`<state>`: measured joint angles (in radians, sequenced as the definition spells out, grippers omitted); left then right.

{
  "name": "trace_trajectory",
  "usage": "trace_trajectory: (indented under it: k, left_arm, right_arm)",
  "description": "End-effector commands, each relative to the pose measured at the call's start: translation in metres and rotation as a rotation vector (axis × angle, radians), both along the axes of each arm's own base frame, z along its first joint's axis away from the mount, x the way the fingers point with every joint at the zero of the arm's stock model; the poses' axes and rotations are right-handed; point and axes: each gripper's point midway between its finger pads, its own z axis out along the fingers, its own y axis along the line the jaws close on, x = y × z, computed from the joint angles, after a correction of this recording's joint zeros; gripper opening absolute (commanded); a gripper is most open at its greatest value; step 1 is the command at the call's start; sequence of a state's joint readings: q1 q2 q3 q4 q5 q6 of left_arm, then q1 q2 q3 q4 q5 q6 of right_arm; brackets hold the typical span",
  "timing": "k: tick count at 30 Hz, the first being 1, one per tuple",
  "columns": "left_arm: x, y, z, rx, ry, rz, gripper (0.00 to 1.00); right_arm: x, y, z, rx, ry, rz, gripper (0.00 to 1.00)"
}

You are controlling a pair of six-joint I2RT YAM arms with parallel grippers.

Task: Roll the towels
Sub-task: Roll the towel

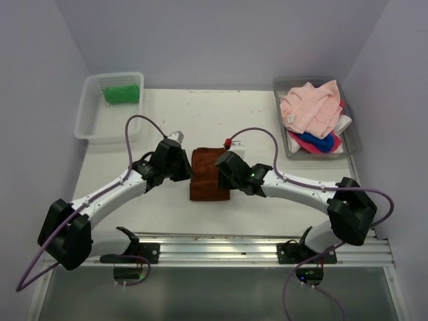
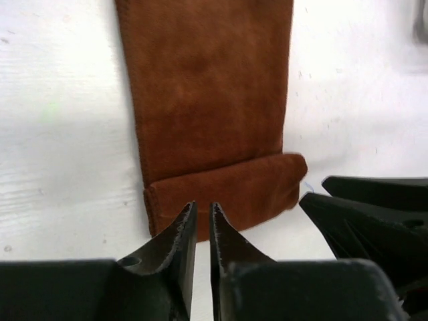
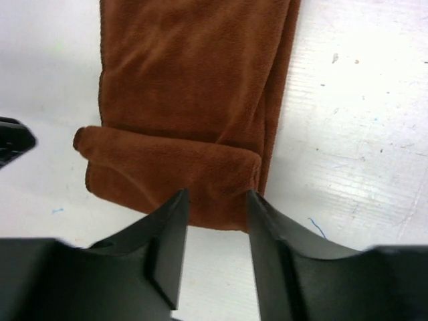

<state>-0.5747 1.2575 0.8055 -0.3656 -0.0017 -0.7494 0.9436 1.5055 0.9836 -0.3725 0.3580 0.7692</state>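
A rust brown towel lies in the middle of the table as a long folded strip, its near end turned over into a first low roll. My left gripper is at the roll's left end; in the left wrist view its jaws stand almost together with nothing between them. My right gripper is at the roll's right end, open, with its fingertips just at the roll's edge. A green towel lies rolled in the basket. Pink, blue and white towels are heaped in the tray.
The white mesh basket stands at the back left corner. The clear grey tray stands at the back right. The right gripper's fingers show in the left wrist view, close beside the roll. A metal rail runs along the near edge.
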Motion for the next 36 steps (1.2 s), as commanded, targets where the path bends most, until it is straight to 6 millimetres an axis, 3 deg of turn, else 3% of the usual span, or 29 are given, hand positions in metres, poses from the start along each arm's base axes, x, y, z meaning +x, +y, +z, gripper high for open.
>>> trace_trajectory:
  k: [1, 2, 3, 6, 12, 16, 18, 28, 33, 36]
  left_arm:
    - [-0.014, -0.027, -0.003, -0.103, 0.017, -0.098, 0.14]
    - [-0.016, -0.029, -0.009, -0.113, 0.033, -0.107, 0.11]
    - [-0.017, -0.03, -0.013, -0.117, 0.041, -0.11, 0.08]
    - [-0.012, -0.032, -0.023, -0.099, 0.047, -0.109, 0.02]
    - [0.008, -0.038, -0.043, -0.063, 0.027, -0.123, 0.0]
    - [0.012, -0.04, -0.066, -0.029, 0.061, -0.14, 0.0]
    - [0.014, -0.04, -0.068, -0.014, 0.07, -0.141, 0.0]
    - [0.019, -0.029, -0.029, 0.014, -0.008, -0.117, 0.0]
    - [0.009, -0.025, -0.024, 0.002, 0.001, -0.117, 0.0]
    - [0.002, -0.02, -0.021, 0.004, 0.006, -0.118, 0.0]
  right_arm:
    - [-0.001, 0.011, 0.009, 0.011, -0.024, 0.01, 0.41]
    - [-0.003, 0.016, 0.007, 0.021, -0.016, 0.024, 0.35]
    - [-0.004, 0.019, 0.002, 0.015, -0.005, 0.03, 0.23]
    - [-0.001, 0.024, -0.002, 0.019, -0.001, 0.031, 0.13]
    - [0.024, 0.014, -0.027, -0.027, 0.03, -0.011, 0.13]
    - [0.024, 0.01, -0.05, -0.067, 0.081, 0.003, 0.12]
    - [0.021, 0.008, -0.057, -0.07, 0.092, 0.004, 0.11]
    - [-0.004, -0.004, -0.059, -0.009, 0.124, -0.014, 0.1]
    - [-0.036, 0.0, -0.07, 0.021, 0.166, -0.012, 0.1]
    - [-0.057, 0.016, -0.068, 0.083, 0.179, -0.005, 0.1]
